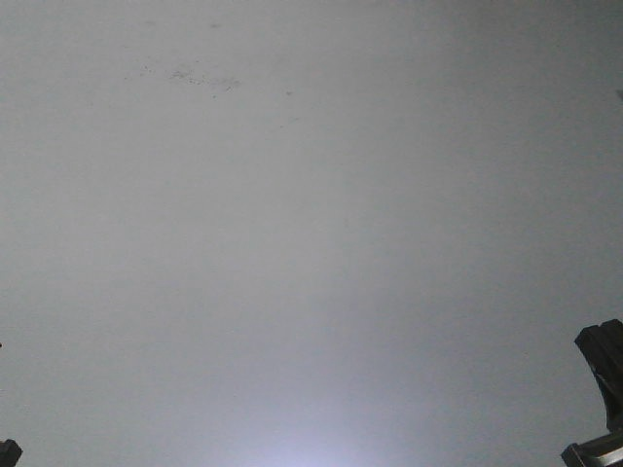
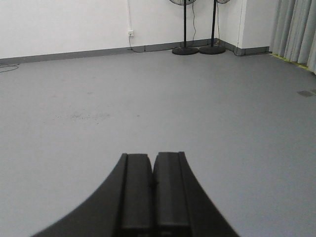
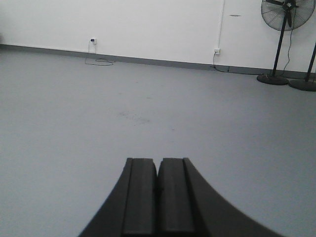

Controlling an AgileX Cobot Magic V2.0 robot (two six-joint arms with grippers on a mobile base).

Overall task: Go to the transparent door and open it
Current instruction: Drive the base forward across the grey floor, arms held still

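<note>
The transparent door is out of view in all three views. My left gripper is shut, its two black pads pressed together with nothing between them, pointing over bare grey floor. My right gripper is likewise shut and holds nothing, aimed across the floor toward a white wall. In the front view only grey floor fills the frame, with a dark piece of the right arm at the lower right edge and a small dark corner at the lower left.
Two pedestal fans stand at the far wall by a corner; one fan also shows far right in the right wrist view. Grey curtains hang at right. A wall socket with cable and a scuffed floor patch show.
</note>
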